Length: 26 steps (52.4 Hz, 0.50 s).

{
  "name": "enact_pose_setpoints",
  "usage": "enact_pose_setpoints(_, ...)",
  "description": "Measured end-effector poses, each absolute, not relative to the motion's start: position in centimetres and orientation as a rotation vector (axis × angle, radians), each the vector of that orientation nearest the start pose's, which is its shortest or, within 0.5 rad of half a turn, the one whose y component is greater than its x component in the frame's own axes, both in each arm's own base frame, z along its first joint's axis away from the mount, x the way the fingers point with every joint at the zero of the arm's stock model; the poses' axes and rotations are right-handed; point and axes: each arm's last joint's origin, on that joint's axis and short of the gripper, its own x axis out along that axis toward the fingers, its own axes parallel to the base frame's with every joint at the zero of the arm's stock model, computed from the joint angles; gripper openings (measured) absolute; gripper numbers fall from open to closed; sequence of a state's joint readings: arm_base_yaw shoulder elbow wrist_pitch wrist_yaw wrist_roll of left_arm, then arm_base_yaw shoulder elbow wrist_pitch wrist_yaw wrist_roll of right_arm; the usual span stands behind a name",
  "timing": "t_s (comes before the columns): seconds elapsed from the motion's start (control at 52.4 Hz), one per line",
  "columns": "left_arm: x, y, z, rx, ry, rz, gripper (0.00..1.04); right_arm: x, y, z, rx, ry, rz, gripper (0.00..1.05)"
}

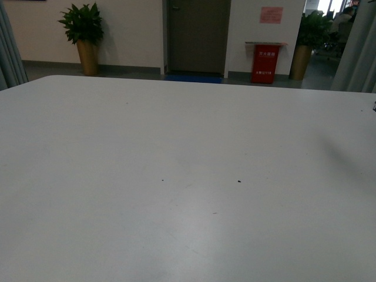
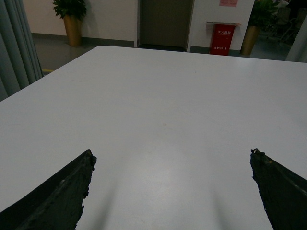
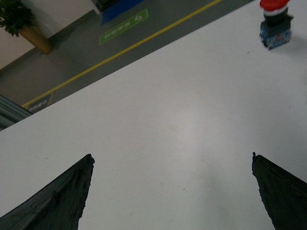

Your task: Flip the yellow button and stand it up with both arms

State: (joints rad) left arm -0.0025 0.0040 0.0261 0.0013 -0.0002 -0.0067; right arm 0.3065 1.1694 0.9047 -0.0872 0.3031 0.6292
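Observation:
The yellow button is out of view in all three views. My left gripper (image 2: 171, 153) is open over bare white table (image 2: 163, 96), its two black fingertips (image 2: 72, 187) wide apart with nothing between them. My right gripper (image 3: 171, 156) is open too, above the same white table (image 3: 182, 124), also with an empty gap. Neither arm shows in the front view, which holds the table top (image 1: 188, 176) and the room behind it.
A red-capped push button on a blue block (image 3: 275, 21) stands upright on the table in the right wrist view, well beyond the right gripper. The table's far edge (image 1: 176, 80) faces a floor with potted plants (image 1: 85, 35), a door and a red box (image 1: 264, 63).

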Motion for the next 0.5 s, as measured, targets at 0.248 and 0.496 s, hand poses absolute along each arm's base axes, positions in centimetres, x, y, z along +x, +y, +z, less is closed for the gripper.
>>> enact_pose_setpoints(0.248, 9.6, 0.0, 17.2, -0.007, -0.023, -0.002, 0.98, 23.2, 5.7, 29.3, 0.756, 0.356, 0.001, 0.97)
enact_pose_setpoints(0.496, 9.6, 0.0, 17.2, -0.007, -0.024, -0.002, 0.98, 18.8, 2.6, 28.2, 0.408, -0.002, 0.012, 0.69)
